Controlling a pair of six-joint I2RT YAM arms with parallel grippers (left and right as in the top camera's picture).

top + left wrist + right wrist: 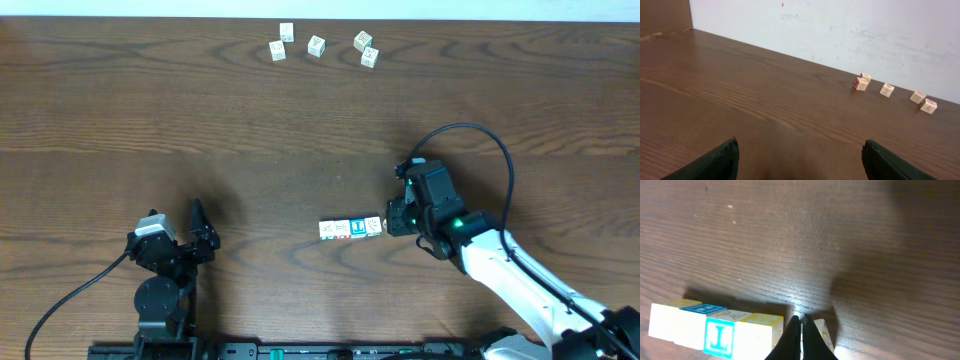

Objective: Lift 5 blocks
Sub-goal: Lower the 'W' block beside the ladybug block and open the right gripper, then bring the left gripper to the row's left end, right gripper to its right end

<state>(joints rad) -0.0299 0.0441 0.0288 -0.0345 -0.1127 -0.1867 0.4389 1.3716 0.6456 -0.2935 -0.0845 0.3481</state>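
**Q:** Where do the blocks (350, 228) lie?
**A:** In a row toward the table's (200, 120) front edge. The right gripper (800, 321) is at its end, fingers pressed together; the left gripper (800, 167) is spread wide, holding nothing.

The dark brown wood-grain bench (120, 110) carries 2 groups of things. Near its middle lies a straight row of small cream-white printed cubes (343, 229), touching side by side. 1 blue-faced cube (358, 229) sits within the row, and the row's right end is partly hidden. Well apart, near the far edge, 5 similar pale scattered cubes (316, 45) lie loose: 2 at the left near each other, 1 in the middle, 2 at the right.
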